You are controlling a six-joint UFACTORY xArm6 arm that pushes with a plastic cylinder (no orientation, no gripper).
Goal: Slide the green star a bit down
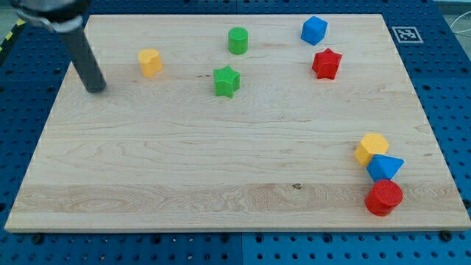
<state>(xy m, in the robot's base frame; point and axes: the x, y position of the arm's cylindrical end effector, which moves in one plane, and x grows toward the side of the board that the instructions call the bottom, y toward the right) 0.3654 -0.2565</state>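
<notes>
The green star (227, 81) lies on the wooden board (221, 169) in the upper middle of the view. My tip (96, 88) rests on the board at the upper left, far to the left of the star. A yellow block (150, 62) sits between them, just right of and slightly above the tip. A green cylinder (238, 40) stands just above the star.
A blue block (314, 30) and a red star (326, 64) lie at the upper right. A yellow block (371, 148), a blue triangle (385, 167) and a red cylinder (383, 197) cluster at the lower right, close to the board's right edge.
</notes>
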